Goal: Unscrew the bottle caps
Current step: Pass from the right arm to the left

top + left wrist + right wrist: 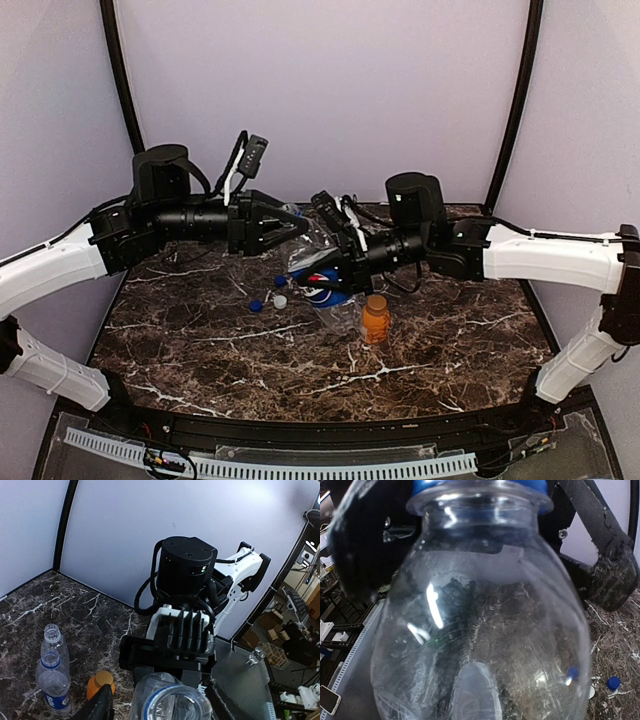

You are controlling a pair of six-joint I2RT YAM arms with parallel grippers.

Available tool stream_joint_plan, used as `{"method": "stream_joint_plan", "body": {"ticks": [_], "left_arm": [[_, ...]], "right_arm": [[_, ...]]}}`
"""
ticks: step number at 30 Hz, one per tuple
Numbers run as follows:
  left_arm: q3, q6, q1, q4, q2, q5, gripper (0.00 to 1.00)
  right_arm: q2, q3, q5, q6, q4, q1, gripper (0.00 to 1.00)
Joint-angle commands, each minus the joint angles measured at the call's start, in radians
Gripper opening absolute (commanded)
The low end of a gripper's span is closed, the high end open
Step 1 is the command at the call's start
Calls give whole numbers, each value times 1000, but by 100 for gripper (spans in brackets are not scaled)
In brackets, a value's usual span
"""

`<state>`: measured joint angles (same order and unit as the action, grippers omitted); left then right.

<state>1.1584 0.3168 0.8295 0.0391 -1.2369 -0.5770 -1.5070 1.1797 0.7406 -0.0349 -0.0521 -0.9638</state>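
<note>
Glossy clear plastic bottle (480,630); polished dark marble-look table (200,340).

A near bottle (172,702), clear with a blue neck ring and an open mouth, fills the bottom edge. The left pincer (160,711) stands apart around it, with one dark finger (101,706) to its left and clear of it. Behind it the right pincer (172,672) faces the camera and grips the same bottle. That arm's black motor housing (186,565) rises above it.

At the lower left, on the dark marble counter (30,605), stands a capless clear bottle (52,636). Just in front of it is a labelled bottle (53,685) with a blue band. To their right is an orange bottle (94,691) with its cap (104,678) on. A pale wall (125,525) backs the counter.
</note>
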Motion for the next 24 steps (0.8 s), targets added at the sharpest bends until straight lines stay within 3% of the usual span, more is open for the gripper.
{"method": "stream_joint_plan", "body": {"ticks": [1,9,11,12,14,19,24], "left_arm": [[34,-30,5,-14,12,0,55],[32,-37,4,-6,4,-7,22],[32,-44,5,-6,5,-5,12],[32,-48,4,-9,8,4,5],[31,-57,4,-13,18,29,0],[32,-108,3,-71,52,129,0],[51,-158,1,-186,78,315,0]], "right_arm": [[-11,28,6,17,-4,-14,15],[-16,29,-2,22,0,-14,16],[-15,28,-12,22,3,-14,20],[-11,25,-22,20,3,-14,25],[-4,18,-46,13,1,-14,36],[27,-11,-85,-2,-1,-4,69],[73,-43,-113,-20,-6,15,93]]}}
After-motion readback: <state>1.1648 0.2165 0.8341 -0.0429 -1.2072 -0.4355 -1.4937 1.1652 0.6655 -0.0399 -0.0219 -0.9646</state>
